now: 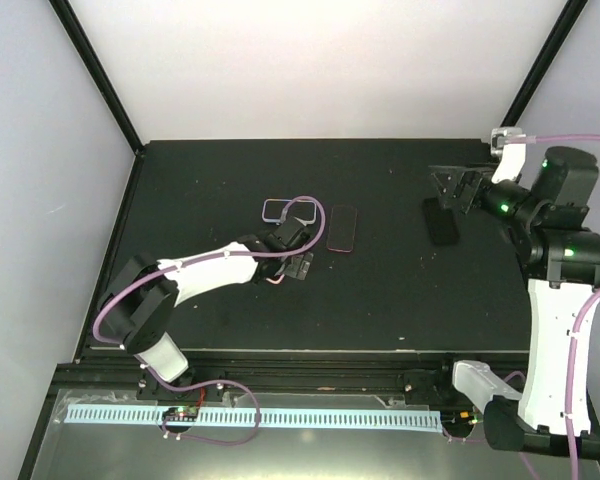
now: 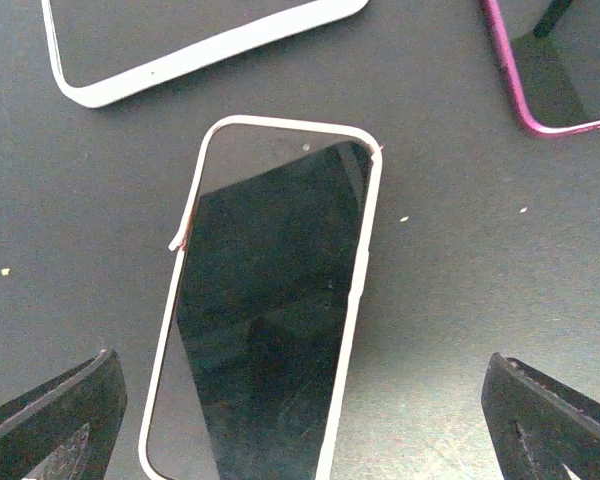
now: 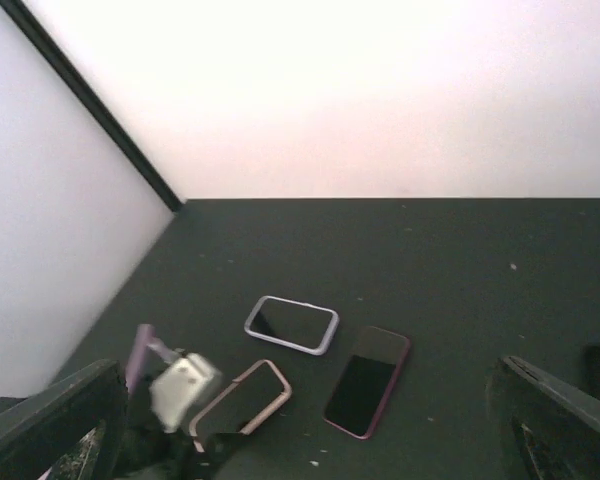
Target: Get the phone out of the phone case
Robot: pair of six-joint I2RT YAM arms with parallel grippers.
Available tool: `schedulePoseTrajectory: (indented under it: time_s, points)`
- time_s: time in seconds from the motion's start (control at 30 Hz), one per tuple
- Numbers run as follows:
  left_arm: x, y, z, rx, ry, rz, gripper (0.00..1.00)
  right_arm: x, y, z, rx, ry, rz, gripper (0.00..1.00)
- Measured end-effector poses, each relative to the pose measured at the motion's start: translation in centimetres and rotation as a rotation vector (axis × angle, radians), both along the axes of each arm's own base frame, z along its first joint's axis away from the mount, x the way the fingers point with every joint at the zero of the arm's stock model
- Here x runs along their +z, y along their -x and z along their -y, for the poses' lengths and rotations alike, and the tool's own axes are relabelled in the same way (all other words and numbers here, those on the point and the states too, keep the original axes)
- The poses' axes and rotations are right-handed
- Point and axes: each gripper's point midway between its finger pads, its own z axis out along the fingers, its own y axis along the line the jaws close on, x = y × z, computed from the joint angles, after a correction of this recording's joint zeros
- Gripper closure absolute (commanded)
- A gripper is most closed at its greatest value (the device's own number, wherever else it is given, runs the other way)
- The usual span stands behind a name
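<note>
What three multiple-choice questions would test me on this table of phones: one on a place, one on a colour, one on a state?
1. Where does the pale-cased phone lie?
A. right under the left gripper
B. beside the right arm's base
C. against the back wall

2. What colour is the rim of the neighbouring phone, at the top right of the left wrist view?
A. green
B. magenta
C. yellow

3. How does the left gripper stand?
A. shut on the phone
B. shut on nothing
C. open, touching nothing

Answers:
1 A, since the left wrist camera looks straight down on it between its own fingers.
2 B, since its curved edge is bright magenta.
3 C, since both fingers stand well clear of the phone's sides.
</note>
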Motion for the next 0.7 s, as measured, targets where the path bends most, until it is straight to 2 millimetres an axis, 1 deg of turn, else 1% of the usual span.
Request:
schedulePoseTrajectory:
  time_s: [0.07,0.13,0.2,0.27,0.4,0.53,0.7]
  points:
    - [-1.0,0.0,-0.5,0.005,-0.009,-0.036,0.01,1.9,0.7,-0.5,0.016,-0.045,-0.001,0.03]
    - [-2.1,-0.2,-0.9,0.004,-0.029,-0.081,0.01,3.1,1.4,-1.0,0.03,-0.084,-0.015,0.04]
    - [-3.2,-0.3,-1.2,0.0,-0.047,-0.126,0.01,3.7,1.8,-1.4,0.05,-0.118,-0.037,0.04]
    - [-3.9,-0.2,-1.3,-0.007,-0.054,-0.158,0.01,3.9,1.9,-1.9,0.075,-0.142,-0.063,0.04]
    - [-4.4,0.0,-1.9,-0.016,-0.051,-0.203,0.01,3.3,1.8,-2.9,0.138,-0.202,-0.138,0.04]
    - [-4.6,-0.2,-2.6,-0.014,-0.043,-0.226,0.01,1.8,1.5,-3.7,0.186,-0.262,-0.223,0.04]
    - [-4.8,0.0,-2.6,-0.029,-0.029,-0.25,0.01,-0.5,1.7,-4.6,0.242,-0.333,-0.323,0.04]
